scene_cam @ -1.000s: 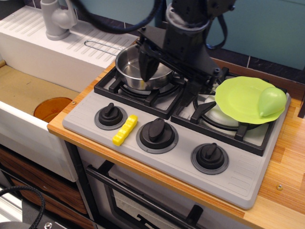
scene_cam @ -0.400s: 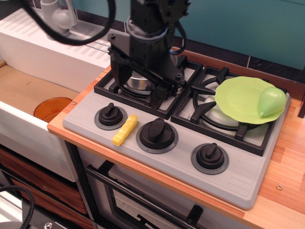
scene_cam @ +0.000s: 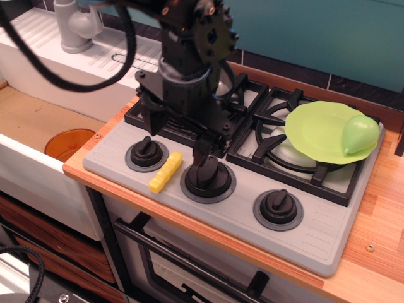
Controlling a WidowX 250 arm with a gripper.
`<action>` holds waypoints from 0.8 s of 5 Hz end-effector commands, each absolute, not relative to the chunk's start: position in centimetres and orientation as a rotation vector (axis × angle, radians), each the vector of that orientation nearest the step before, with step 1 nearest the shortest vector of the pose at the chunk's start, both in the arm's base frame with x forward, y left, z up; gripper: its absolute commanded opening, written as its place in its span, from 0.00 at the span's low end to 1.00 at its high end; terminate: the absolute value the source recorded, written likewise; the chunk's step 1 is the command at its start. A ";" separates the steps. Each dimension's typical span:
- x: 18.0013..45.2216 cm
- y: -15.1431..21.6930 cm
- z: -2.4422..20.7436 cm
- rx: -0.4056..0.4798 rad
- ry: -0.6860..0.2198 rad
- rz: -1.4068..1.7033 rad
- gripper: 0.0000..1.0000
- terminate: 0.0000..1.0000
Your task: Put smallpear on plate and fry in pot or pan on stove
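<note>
Wooden worktop (scene_cam: pixel 379 208) carried the grey stove (scene_cam: pixel 328 243) in front of a teal wall, with a white sink unit to one side. From my remote station I saw the lime-green plate (scene_cam: pixel 315 129) resting on the far burner grate, and the smallpear (scene_cam: pixel 359 134) lay on it near its outer edge. An orange disc (scene_cam: pixel 68 143) sat down in the sink basin. I could not make out the steel pan, which was hidden behind the arm over the near burner. The fry (scene_cam: pixel 165 172) lay on the stove's grey panel, between the first knob (scene_cam: pixel 146 153) and the middle knob (scene_cam: pixel 207 177). The hand (scene_cam: pixel 181 144) hung just above it, fingers spread wide apart and holding nothing, one dark finger (scene_cam: pixel 203 150) low beside the middle knob. The arm (scene_cam: pixel 189 57) stood nearly upright over the front of the stove, wrist pointing down, black cables looping off behind it.
</note>
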State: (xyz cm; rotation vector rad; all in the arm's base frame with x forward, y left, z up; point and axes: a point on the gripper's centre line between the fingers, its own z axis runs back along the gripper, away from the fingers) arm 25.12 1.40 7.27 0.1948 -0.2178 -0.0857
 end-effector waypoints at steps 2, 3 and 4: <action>25.8 4.3 7.1 0.195 -0.271 -0.078 1.00 0.00; 25.8 4.3 6.2 0.200 -0.278 -0.068 1.00 0.00; 25.7 4.1 5.5 0.202 -0.281 -0.067 1.00 0.00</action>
